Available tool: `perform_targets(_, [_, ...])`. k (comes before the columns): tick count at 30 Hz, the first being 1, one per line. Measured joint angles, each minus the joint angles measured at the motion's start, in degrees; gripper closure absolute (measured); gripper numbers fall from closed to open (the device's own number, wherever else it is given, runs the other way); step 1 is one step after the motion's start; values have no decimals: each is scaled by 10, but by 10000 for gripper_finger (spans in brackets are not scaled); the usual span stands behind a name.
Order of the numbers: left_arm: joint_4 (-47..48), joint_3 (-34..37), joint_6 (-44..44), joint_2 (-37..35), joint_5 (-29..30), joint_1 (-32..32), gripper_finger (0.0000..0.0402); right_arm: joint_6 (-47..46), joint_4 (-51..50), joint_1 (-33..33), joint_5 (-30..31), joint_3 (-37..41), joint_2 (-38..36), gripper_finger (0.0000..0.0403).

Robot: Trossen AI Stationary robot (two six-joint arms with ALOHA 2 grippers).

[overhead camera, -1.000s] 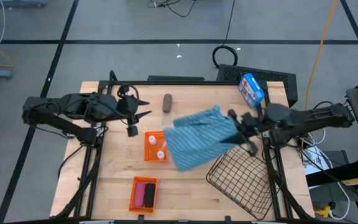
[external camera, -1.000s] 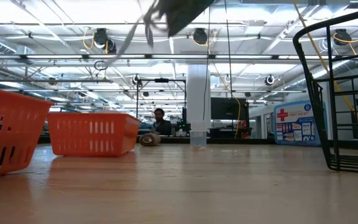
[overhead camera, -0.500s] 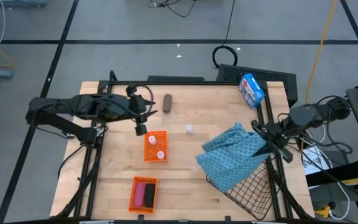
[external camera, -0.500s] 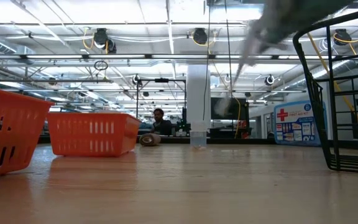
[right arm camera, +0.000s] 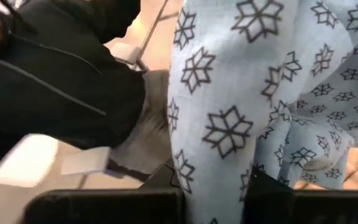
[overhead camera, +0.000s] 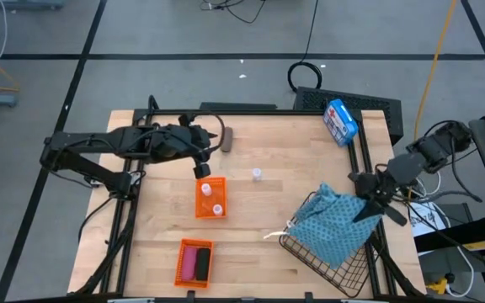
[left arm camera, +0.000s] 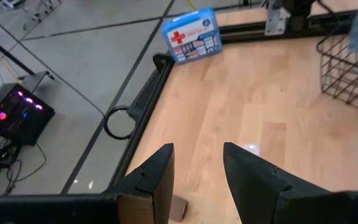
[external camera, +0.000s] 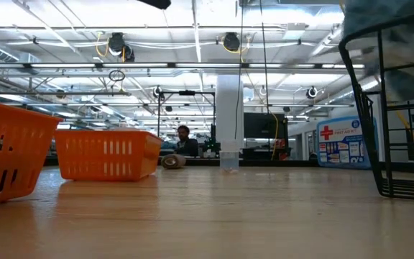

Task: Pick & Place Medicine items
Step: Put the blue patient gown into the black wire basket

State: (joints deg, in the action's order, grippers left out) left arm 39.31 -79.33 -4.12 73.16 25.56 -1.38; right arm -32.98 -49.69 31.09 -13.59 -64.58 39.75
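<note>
My left gripper (overhead camera: 201, 166) (left arm camera: 197, 177) is open above the table, close to the brown cylinder (overhead camera: 226, 139) (left arm camera: 178, 208), which lies on its side near the far edge. One white vial (overhead camera: 257, 174) (left arm camera: 250, 148) stands on the bare wood. Two more white vials (overhead camera: 213, 200) sit in the orange basket (overhead camera: 210, 186). The pink cylinder (overhead camera: 189, 262) and the black cylinder (overhead camera: 201, 263) lie in a second orange basket (overhead camera: 194, 245) by the near edge. My right gripper (overhead camera: 367, 200) (right arm camera: 213, 186) is shut on a blue snowflake cloth (overhead camera: 331, 225) over the wire basket (overhead camera: 310, 261). My right gripper pinches a bunched part of the blue cloth (right arm camera: 216, 143) between its two fingers (right arm camera: 263, 190). It reaches in from the table's right side, slanting down. The cloth hangs slack below the fingers, and its lower part (overhead camera: 327, 244) hangs over the wire basket.
A blue-and-white first-aid box (overhead camera: 340, 120) (left arm camera: 191, 34) stands at the far right corner. The black wire basket (external camera: 397, 108) fills the near right corner. Bare wood (overhead camera: 259, 219) lies between the baskets. A person in black (right arm camera: 55, 81) shows beyond the table.
My right gripper has carried the cloth from over the table's middle toward the right and near edges, and the cloth now hangs over the wire basket. This uncovered the white vial on the wood. My left gripper has moved toward the table's right, closer to the brown cylinder.
</note>
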Motion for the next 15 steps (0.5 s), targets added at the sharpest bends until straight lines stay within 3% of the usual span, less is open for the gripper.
perform_targets(9, [-2, 0, 13, 2, -1, 26, 254, -141, -117, 82, -1, -63, 124, 384])
perform_targets(12, [-6, 0, 13, 1, 0, 33, 254, -125, -114, 114, 2, -78, 153, 384])
perform_targets(15, [-13, 0, 14, 1, -1, 38, 254, -46, -112, 145, 22, -92, 178, 384])
